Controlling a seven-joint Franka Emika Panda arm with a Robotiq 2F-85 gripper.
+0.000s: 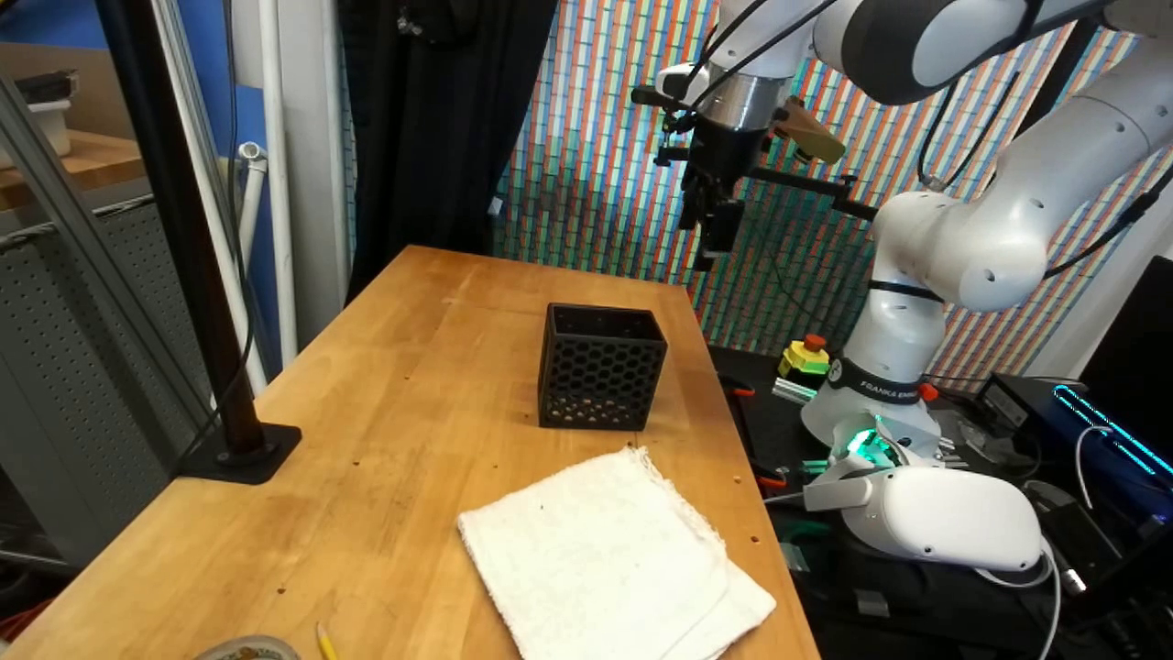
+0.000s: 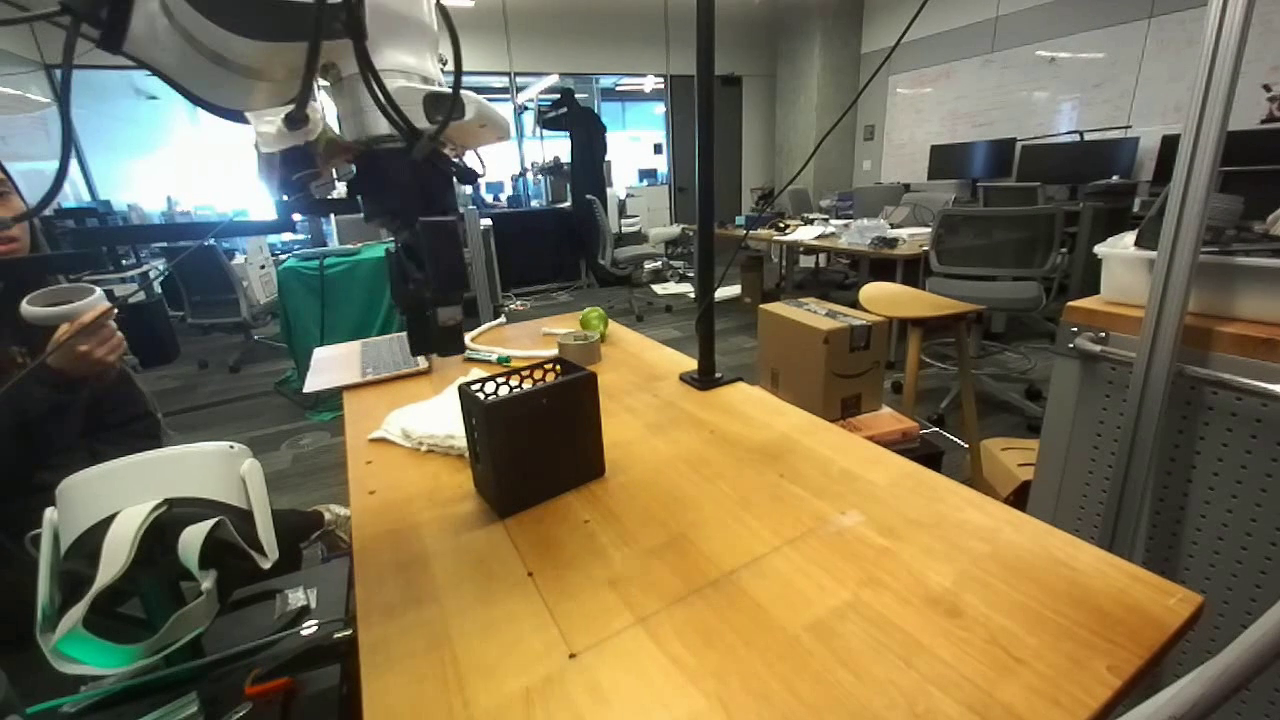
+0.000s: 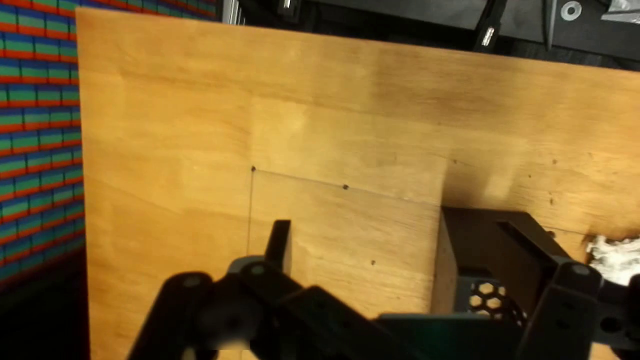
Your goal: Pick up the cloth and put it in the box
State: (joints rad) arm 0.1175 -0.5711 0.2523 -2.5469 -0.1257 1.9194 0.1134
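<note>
A white folded cloth point(image 1: 614, 559) lies flat on the wooden table in an exterior view. It also shows behind the box in an exterior view point(image 2: 425, 420), and only its edge shows at the right of the wrist view point(image 3: 617, 260). A black open-topped box with honeycomb holes point(image 1: 600, 380) stands upright beside the cloth; it also shows in an exterior view point(image 2: 540, 440) and in the wrist view point(image 3: 482, 235). My gripper point(image 1: 708, 247) hangs above table height, apart from the box and cloth; it also shows in an exterior view point(image 2: 435, 335). In the wrist view its fingers point(image 3: 395, 232) are spread with nothing between them.
A black pole point(image 1: 240, 449) is fixed at the table's edge. A pencil point(image 1: 326, 643) lies near the cloth. A laptop point(image 2: 370, 360), a tape roll point(image 2: 579, 347) and a green round object point(image 2: 594, 320) are at the table's far end. A white headset point(image 1: 953, 518) is beside the table.
</note>
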